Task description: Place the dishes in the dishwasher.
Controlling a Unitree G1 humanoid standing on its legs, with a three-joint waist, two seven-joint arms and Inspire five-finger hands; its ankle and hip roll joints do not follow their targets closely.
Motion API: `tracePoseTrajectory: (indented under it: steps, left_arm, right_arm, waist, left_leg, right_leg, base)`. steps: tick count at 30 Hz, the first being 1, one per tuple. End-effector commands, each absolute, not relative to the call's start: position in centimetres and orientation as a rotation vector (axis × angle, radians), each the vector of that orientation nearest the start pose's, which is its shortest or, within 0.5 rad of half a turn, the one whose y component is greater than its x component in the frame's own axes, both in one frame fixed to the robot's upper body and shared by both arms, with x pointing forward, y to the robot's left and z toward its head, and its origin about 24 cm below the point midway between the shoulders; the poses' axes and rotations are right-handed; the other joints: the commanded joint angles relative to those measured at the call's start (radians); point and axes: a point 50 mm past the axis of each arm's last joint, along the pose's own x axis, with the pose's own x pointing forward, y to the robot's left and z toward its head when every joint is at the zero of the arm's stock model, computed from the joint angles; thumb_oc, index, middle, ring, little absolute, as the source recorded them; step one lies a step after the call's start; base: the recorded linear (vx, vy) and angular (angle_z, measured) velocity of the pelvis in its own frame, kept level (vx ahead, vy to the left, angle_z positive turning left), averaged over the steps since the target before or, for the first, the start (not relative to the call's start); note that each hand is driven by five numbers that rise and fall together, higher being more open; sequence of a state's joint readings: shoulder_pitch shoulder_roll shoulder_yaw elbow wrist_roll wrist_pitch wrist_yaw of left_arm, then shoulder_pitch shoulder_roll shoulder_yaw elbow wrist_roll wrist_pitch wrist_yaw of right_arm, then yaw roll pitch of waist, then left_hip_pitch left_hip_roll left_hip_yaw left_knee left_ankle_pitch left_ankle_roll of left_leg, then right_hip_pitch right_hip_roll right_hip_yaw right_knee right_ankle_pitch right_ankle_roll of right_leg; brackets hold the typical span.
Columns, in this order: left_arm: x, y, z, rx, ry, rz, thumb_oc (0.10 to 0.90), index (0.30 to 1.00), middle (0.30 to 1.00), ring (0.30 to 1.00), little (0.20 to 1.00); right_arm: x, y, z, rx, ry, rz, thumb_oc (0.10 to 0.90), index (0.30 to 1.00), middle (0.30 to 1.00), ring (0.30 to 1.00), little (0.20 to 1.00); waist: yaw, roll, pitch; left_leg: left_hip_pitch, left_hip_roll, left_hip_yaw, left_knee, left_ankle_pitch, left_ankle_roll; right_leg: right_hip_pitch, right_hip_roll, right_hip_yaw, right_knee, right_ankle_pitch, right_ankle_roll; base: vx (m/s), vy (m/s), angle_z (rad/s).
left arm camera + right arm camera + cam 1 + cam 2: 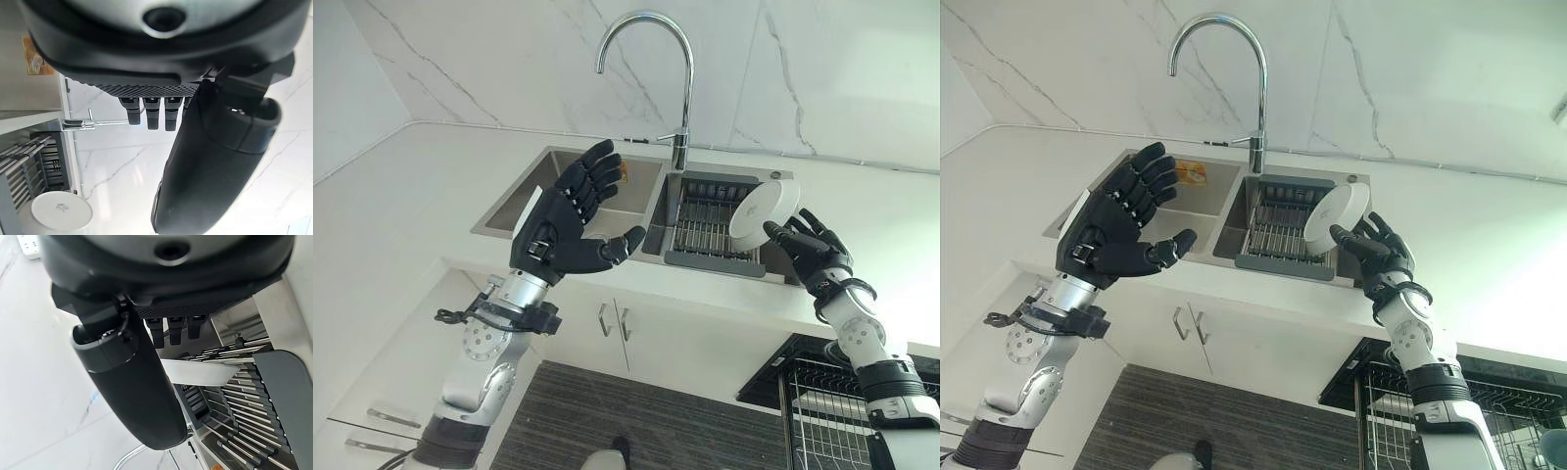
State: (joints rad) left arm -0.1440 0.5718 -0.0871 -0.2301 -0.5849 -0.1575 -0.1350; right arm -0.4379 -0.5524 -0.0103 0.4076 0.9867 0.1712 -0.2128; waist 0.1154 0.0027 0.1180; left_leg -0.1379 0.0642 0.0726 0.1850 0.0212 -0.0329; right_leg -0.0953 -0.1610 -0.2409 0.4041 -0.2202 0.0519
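White plate (764, 209) on edge within open right hand (813, 253), not yet gripped, thumb toward one face and fingers toward the other, resting tilted at the sink's (524, 201) right basin, in the dark drying rack (710, 230) sitting in that basin. Right wrist view confirms: plate rim between open thumb and fingers, rack bars right behind it. Coming grip on the rim likely chosen so the plate stays upright for slotting between rack tines. Left hand (570, 217) raised over the sink's left basin, palm facing the plate, fingers straight and spread, thumb out, holding nothing; probably parked clear or ready to steady. Small orange label stuck on the left basin's back wall. Faucet (651, 59) arching behind the sink's divider. Dishwasher basket (1489, 411) pulled out below the counter, down and to the right of the sink, under the right arm. Judgement: plate not yet gripped or lifted, transfer to basket not yet done; next needs right hand closing on it, then moving out without clipping counter.
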Motion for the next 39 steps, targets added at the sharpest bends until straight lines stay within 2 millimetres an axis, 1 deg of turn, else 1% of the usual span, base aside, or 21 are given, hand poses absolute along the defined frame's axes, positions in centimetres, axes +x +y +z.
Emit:
tracePoseTrajectory:
  steps: [1,8,24,33,39]
  left_arm:
    - [26.4,18.2,20.5,-0.004,-0.669,-0.416,0.8,0.9,0.9,0.9,0.9]
    - [26.5,18.2,20.5,-0.003,-0.661,-0.416,0.8,0.9,0.9,0.9,0.9]
    - [26.6,18.4,20.4,-0.004,-0.642,-0.416,0.8,0.9,0.9,0.9,0.9]
    - [26.6,18.8,20.4,-0.005,-0.64,-0.407,0.8,0.9,0.9,0.9,0.9]
    - [26.6,19.0,20.2,-0.005,-0.633,-0.412,0.8,0.9,0.9,0.9,0.9]
  right_arm:
    - [35.5,-26.6,16.9,0.494,-0.131,-0.159,0.8,0.9,0.9,0.9,0.9]
    - [35.9,-26.8,17.3,0.49,-0.122,-0.154,0.8,0.9,0.9,0.9,0.9]
    - [36.6,-27.8,17.4,0.51,-0.068,-0.173,0.8,0.9,0.9,0.9,0.9]
    - [36.7,-29.1,17.4,0.534,-0.06,-0.234,0.8,0.9,0.9,0.9,0.9]
    - [36.6,-30.4,18.2,0.556,-0.095,-0.298,0.8,0.9,0.9,0.9,0.9]
  waist:
    - [-0.001,-0.037,-0.077]
    - [0.006,-0.038,-0.079]
    - [0.029,-0.041,-0.077]
    - [0.05,-0.043,-0.073]
    - [0.068,-0.042,-0.072]
  left_leg:
    - [0.026,0.011,-0.006,0.115,-0.241,-0.032]
    - [0.027,0.008,-0.012,0.115,-0.241,-0.033]
    - [0.027,0.001,-0.027,0.115,-0.235,-0.035]
    - [0.027,-0.008,-0.045,0.115,-0.231,-0.036]
    - [0.026,-0.016,-0.063,0.115,-0.227,-0.038]
  right_leg:
    - [0.051,-0.013,-0.069,-0.104,0.015,0.064]
    - [0.055,-0.014,-0.073,-0.104,0.012,0.063]
    - [0.07,-0.017,-0.093,-0.104,0.008,0.06]
    - [0.084,-0.021,-0.114,-0.104,0.004,0.058]
    - [0.097,-0.025,-0.132,-0.104,-0.001,0.058]
  base:
    - [0.0,0.0,0.0]
    - [0.0,-0.001,0.03]
    - [0.0,-0.001,0.05]
    - [-0.01,-0.007,0.09]
    - [-0.01,-0.021,0.16]
